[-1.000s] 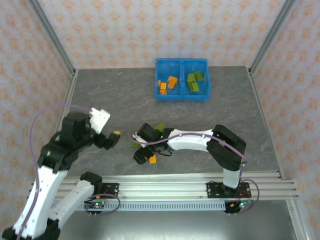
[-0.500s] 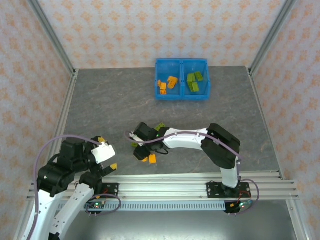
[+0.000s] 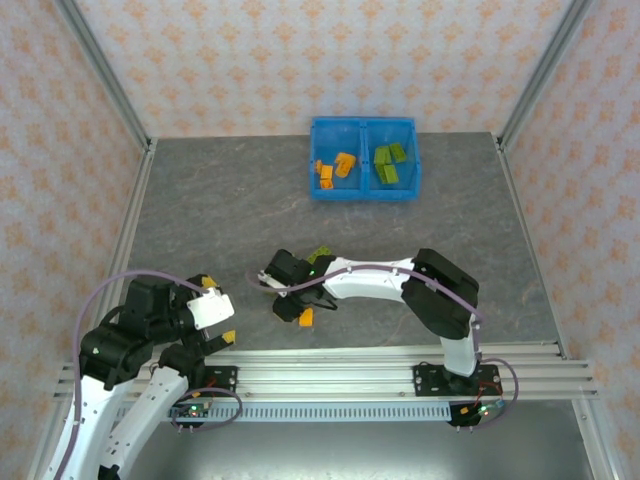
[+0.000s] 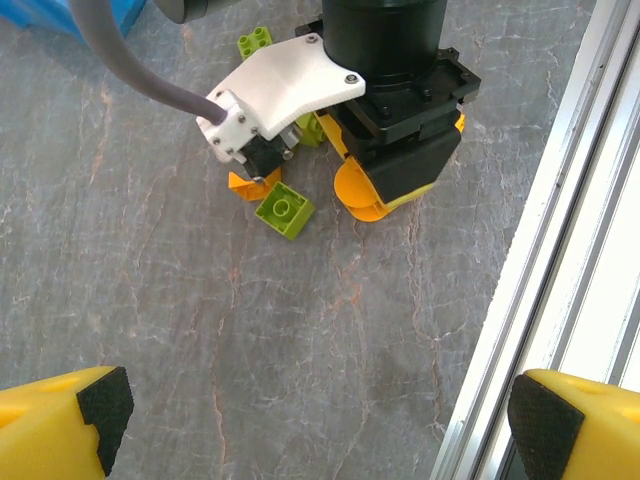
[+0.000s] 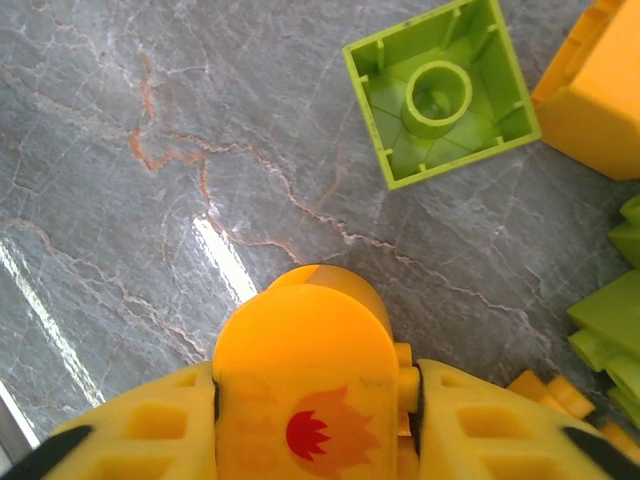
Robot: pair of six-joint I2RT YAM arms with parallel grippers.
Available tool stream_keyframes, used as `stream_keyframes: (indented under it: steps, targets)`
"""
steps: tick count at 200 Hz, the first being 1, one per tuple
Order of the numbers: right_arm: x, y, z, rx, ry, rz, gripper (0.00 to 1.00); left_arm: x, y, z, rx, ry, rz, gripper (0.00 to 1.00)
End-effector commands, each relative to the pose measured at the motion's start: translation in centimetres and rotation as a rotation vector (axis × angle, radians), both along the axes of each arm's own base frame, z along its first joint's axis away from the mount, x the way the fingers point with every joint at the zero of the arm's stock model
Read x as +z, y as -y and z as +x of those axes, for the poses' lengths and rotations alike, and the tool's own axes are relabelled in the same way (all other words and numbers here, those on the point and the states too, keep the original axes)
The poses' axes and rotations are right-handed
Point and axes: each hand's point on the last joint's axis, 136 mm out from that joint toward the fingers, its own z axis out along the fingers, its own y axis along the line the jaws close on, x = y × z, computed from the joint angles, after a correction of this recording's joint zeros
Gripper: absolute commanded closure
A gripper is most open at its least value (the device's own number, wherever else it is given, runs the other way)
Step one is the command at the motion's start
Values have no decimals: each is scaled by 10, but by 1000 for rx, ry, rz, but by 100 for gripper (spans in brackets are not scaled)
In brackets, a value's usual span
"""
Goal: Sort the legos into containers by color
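My right gripper [image 5: 312, 420] is shut on a rounded orange lego [image 5: 300, 350] with a red flame print, low over the grey table. In the top view that gripper [image 3: 288, 298] is at the table's near middle, among loose legos. An upturned green lego [image 5: 440, 95] lies just ahead of it, an orange one [image 5: 600, 90] to the right. The blue bin [image 3: 340, 121] stands at the back; its left container holds orange legos [image 3: 335, 167], its right one green legos [image 3: 390, 163]. My left gripper [image 3: 225, 308] is open and holds nothing, near the front left.
The left wrist view has a green lego [image 4: 284, 209] lying by the right gripper's fingers and another [image 4: 255, 41] farther off. A metal rail [image 3: 400, 365] runs along the table's front edge. Patterned walls and slanted metal posts [image 3: 100, 70] enclose the table.
My left arm has moved a little toward the front edge at the table's left. My right gripper's jaws have closed on the orange lego.
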Motion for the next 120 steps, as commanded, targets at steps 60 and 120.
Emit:
stream_keyframes:
  steps: [60, 120]
  targets:
    - [104, 32, 62, -235, 138, 223, 68, 41, 19, 24, -7, 190, -158, 0]
    - [189, 96, 193, -515, 344, 371, 68, 103, 30, 76, 132, 384, -435, 0]
